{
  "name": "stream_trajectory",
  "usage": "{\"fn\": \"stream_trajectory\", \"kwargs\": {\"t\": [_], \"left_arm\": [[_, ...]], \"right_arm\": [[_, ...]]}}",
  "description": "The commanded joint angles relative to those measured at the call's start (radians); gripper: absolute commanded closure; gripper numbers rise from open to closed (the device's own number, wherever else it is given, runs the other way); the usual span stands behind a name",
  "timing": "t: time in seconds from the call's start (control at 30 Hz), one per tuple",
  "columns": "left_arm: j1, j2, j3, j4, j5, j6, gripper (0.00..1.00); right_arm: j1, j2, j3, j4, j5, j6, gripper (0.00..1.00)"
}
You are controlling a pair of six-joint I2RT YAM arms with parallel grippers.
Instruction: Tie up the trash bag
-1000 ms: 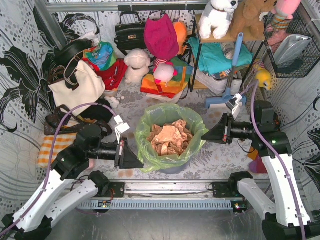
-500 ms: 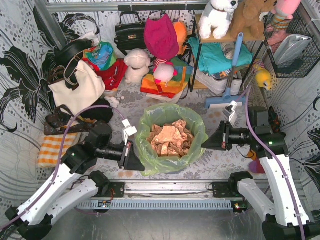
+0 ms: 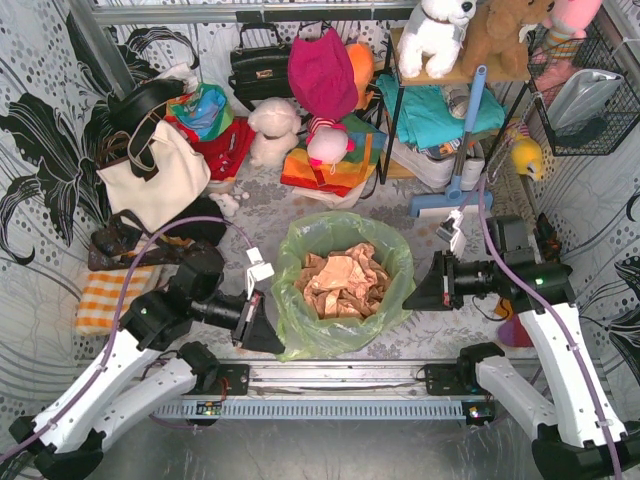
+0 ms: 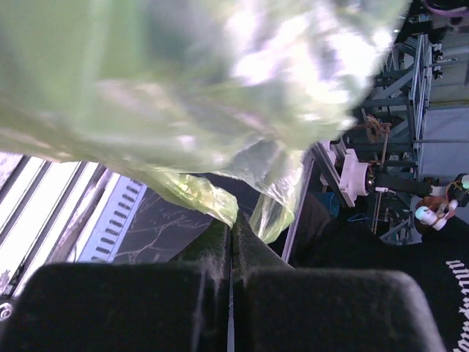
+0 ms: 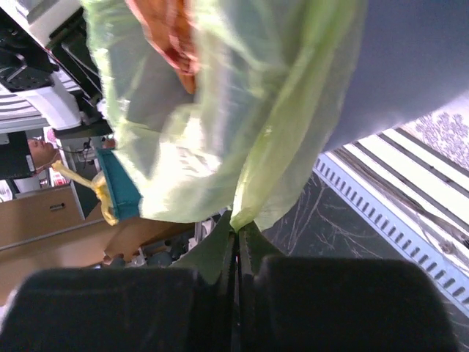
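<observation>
The left gripper (image 3: 276, 345) is clamped shut on the left rim of the trash bag (image 3: 312, 335). The bag sits between the arms with crumpled brown paper (image 3: 340, 280) inside. The right gripper (image 3: 409, 300) pinches its right rim.

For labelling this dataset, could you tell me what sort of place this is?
Probably a staged robot test cell dressed as a cluttered household corner: patterned backdrop walls, plush toys on a shelf, handbags beyond the trash bag.
</observation>
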Motion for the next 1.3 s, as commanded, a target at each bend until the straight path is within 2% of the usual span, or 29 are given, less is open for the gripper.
{"fn": "stream_trajectory", "kwargs": {"t": [0.0, 0.2, 0.37, 0.43, 0.57, 0.73, 0.8, 0.97, 1.07, 1.1, 1.13, 1.2, 1.27], "left_arm": [[-0.007, -0.001, 0.095, 0.092, 0.084, -0.006, 1.0], [-0.007, 0.039, 0.219, 0.119, 0.0, 0.017, 1.0], [-0.007, 0.049, 0.251, 0.272, -0.084, -0.053, 1.0], [-0.007, 0.065, 0.275, 0.269, -0.165, -0.054, 1.0], [-0.006, 0.106, 0.355, 0.225, -0.414, -0.041, 1.0], [-0.007, 0.21, 0.464, 0.148, -0.721, -0.063, 1.0], [-0.007, 0.236, 0.483, 0.144, -0.797, -0.073, 1.0], [-0.007, 0.279, 0.481, 0.233, -0.795, -0.081, 1.0], [-0.007, 0.299, 0.526, 0.214, -0.782, -0.082, 0.99], [-0.007, 0.295, 0.544, 0.199, -0.806, -0.089, 0.95], [-0.007, 0.286, 0.566, 0.173, -0.851, -0.109, 0.86], [-0.007, 0.26, 0.592, 0.13, -0.939, -0.155, 0.63], [-0.007, 0.214, 0.592, 0.098, -1.028, -0.207, 0.51]], "right_arm": [[0.008, 0.03, 0.13, 0.056, -0.064, 0.031, 1.0], [0.007, 0.072, 0.25, 0.151, -0.1, 0.112, 1.0], [0.008, 0.082, 0.256, 0.299, -0.112, 0.204, 1.0], [0.008, 0.093, 0.277, 0.315, -0.083, 0.21, 1.0], [0.007, 0.118, 0.309, 0.319, 0.024, 0.204, 1.0], [0.008, 0.143, 0.316, 0.305, 0.264, 0.187, 1.0], [0.008, 0.147, 0.281, 0.346, 0.316, 0.197, 1.0], [0.008, 0.165, 0.205, 0.501, 0.342, 0.243, 1.0], [0.007, 0.155, 0.217, 0.553, 0.305, 0.257, 1.0], [0.008, 0.152, 0.236, 0.537, 0.303, 0.249, 0.97], [0.007, 0.149, 0.266, 0.505, 0.314, 0.233, 0.89], [0.008, 0.144, 0.33, 0.395, 0.35, 0.194, 0.64], [0.008, 0.139, 0.376, 0.305, 0.392, 0.17, 0.47]]}}
